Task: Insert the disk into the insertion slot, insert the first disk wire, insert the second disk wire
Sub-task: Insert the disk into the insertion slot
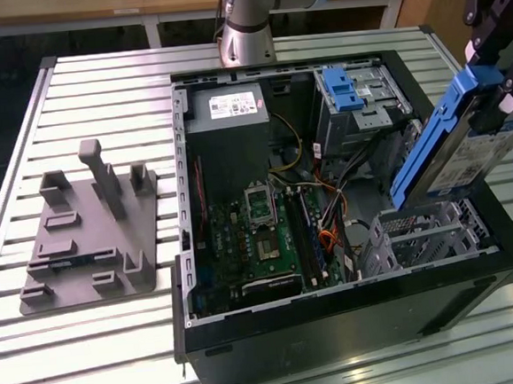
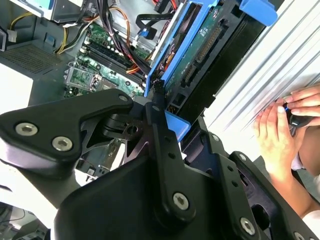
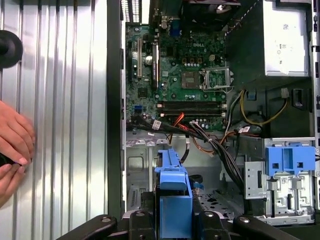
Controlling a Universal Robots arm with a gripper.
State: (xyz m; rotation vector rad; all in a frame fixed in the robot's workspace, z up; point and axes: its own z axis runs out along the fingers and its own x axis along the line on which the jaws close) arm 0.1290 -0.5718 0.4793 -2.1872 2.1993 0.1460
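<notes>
Black link plates of the hand (image 2: 170,107) sit closest in both wrist views, and its fingers are clamped on the disk (image 2: 200,47), pinching the bright blue frame at one end. In the first wrist view the blue frame of the disk (image 3: 172,192) stands edge-on right in front of the hand (image 3: 172,222), over the insertion slot (image 3: 136,165), which lies just inside the case wall

In the exterior view the hand (image 1: 495,84) holds the disk (image 1: 453,145) tilted steeply, label side facing out, above the near corner of the open computer case (image 1: 338,328) on that view's right. The disk's lower end hangs just above the top of the insertion slot (image 1: 420,237); none of it is inside, and whether the two touch I cannot tell. A bundle of cables (image 1: 329,213) runs between the slot and the green motherboard (image 1: 260,236). Beyond them is the larger bay (image 1: 346,87) with a blue latch, and the power supply (image 1: 227,105) fills the far corner

A grey fixture plate (image 1: 82,232) rests on the slatted counter (image 1: 100,347), close beside the case. A person's fingers (image 3: 17,135) lie on the counter outside the case wall
</notes>
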